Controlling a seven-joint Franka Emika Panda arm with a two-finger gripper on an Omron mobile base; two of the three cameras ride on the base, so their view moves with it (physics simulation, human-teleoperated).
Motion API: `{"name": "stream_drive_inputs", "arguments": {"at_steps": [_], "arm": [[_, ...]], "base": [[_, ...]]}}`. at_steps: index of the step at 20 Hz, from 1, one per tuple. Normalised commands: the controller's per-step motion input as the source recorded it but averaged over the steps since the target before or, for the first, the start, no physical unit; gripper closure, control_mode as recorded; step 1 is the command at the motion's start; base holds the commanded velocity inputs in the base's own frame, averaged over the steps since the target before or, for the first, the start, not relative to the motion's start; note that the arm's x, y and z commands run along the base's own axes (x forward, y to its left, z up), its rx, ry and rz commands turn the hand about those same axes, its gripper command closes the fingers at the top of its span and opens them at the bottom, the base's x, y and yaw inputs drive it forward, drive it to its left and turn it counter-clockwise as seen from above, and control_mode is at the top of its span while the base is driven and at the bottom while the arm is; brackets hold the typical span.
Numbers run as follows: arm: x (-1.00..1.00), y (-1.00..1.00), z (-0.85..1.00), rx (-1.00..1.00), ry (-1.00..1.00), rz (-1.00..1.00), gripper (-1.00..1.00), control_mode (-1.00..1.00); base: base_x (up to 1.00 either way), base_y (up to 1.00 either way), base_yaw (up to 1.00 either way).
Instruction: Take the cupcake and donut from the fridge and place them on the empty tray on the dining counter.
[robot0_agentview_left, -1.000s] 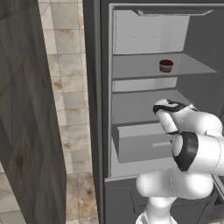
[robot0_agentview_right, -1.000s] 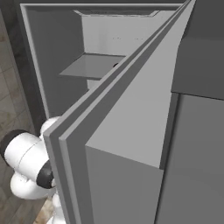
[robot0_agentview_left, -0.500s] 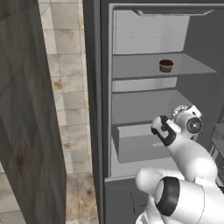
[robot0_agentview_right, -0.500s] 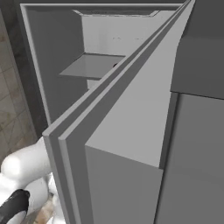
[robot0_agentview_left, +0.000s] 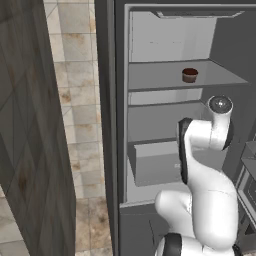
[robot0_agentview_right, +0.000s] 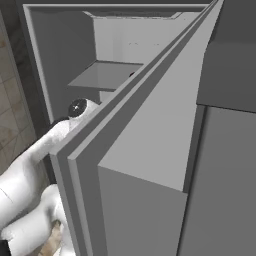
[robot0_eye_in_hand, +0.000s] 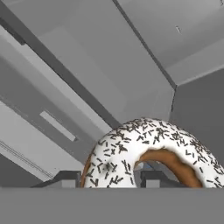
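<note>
Gripper (robot0_eye_in_hand: 106, 178) was clamped on the donut (robot0_eye_in_hand: 144, 153), ring rising just above its tips. Prob. light, soft, icing smearable; hold by rim, gently.

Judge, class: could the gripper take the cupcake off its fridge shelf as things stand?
Probably not yet: the gripper is shut on the donut. The cupcake sits unobstructed on the shelf above the arm.

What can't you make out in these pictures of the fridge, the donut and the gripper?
- Donut: lower part hidden behind the gripper's grey body in the hand view, so the grip on it isn't clear.
- Gripper: behind the arm's own links in the left base view.
- Cupcake: too small for detail in the left base view; the fridge door hides nearly all of it in the right base view.
- Fridge interior: mostly behind that door in the right base view.
</note>
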Motion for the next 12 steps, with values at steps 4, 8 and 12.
{"name": "stream_drive_inputs", "arguments": {"at_steps": [4,8,12], "arm": [[-1.0,0.11,-0.11,0.18,-0.18,0.07,1.0,-1.0],[-1.0,0.44,-0.2,0.22,-0.47,0.01,1.0,-1.0],[-1.0,0.44,0.35,0.16,-0.23,0.0,1.0,-1.0]], "base": [[0.0,0.0,0.0],[0.0,0.0,0.0],[0.0,0.0,0.0]]}}
